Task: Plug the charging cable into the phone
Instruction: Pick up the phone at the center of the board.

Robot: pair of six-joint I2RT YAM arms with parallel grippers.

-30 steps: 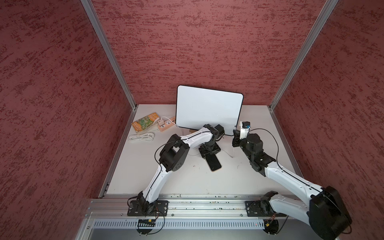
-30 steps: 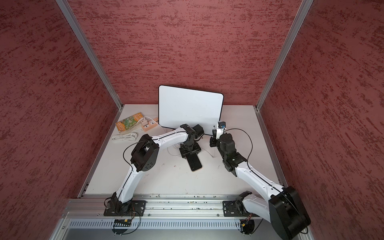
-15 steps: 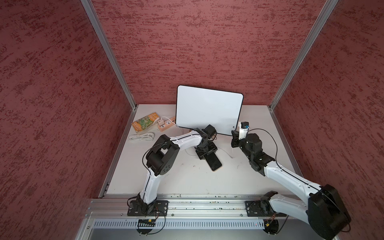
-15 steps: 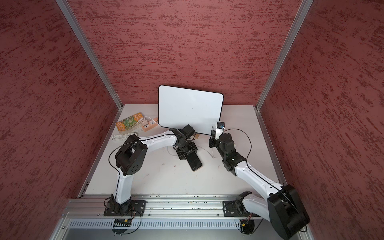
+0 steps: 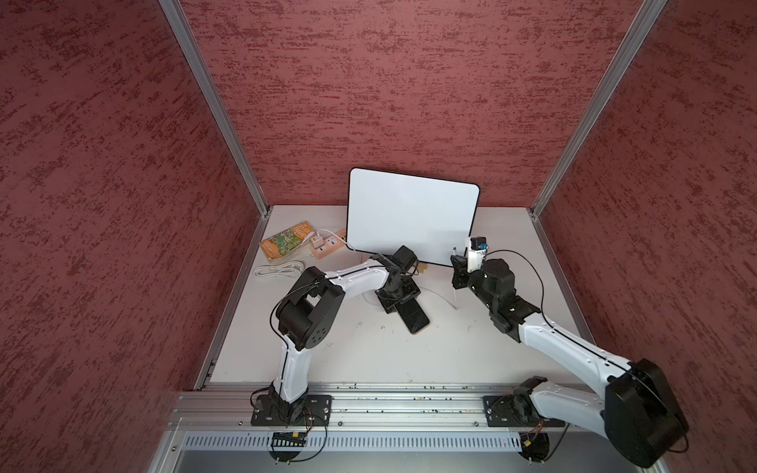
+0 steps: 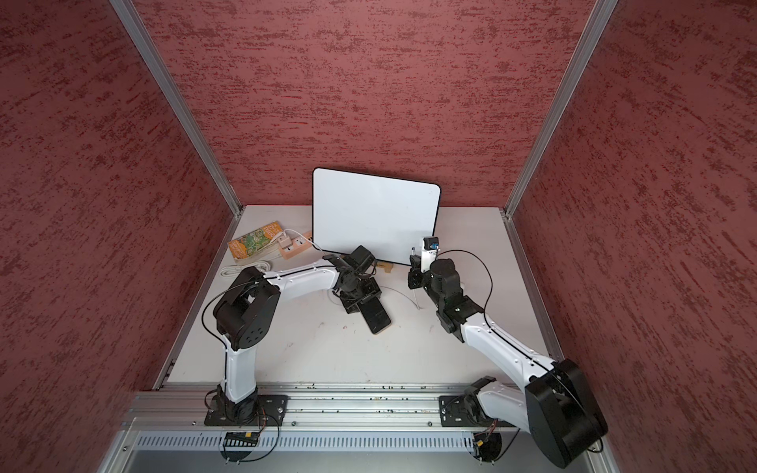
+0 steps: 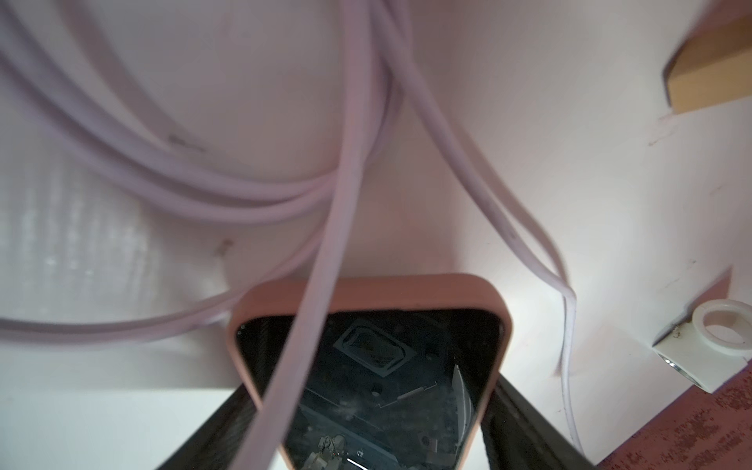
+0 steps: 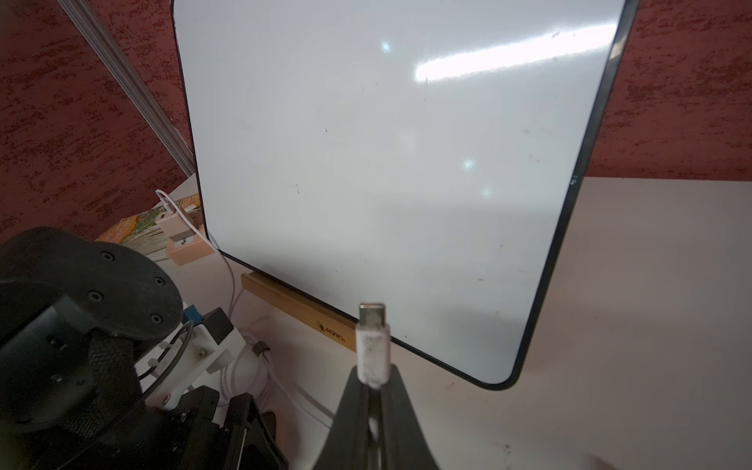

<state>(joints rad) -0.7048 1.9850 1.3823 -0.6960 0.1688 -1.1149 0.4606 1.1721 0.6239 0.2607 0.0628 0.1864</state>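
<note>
My left pincer [image 5: 403, 303] grips the phone [image 5: 415, 318] on the table [image 5: 409, 368], jaws spread wide and pressed against its two long sides close to one short end. The phone is tilted, its gripped end lifted off the table, screen up, and most of it juts out from the fingertips toward my base rail [image 5: 368, 403]. In the left wrist view its tan-edged short end sits just past the jaws, and loops of the cable [image 7: 244, 195] lie on the table right beyond that end. One blurred strand runs across the screen; whether it touches the glass I cannot tell.

My right pincer [image 8: 372, 380] is raised above the table, well apart from the left one and off to its right. It is clamped tight on the cable at the base of the plug [image 8: 371, 337]. The plug stands clear of the fingertips, its metal tip bare and pointing up toward the board [image 8: 386, 162]. In both top views a thin white strand drops from this pincer to the table beneath it.

The board stands beyond both pincers, its lower edge in a wooden stand [image 8: 293, 309]. Off to the far left of the left pincer sit a power strip [image 5: 327, 247], a book [image 5: 286, 241] and a coiled white cord [image 5: 278, 270].
</note>
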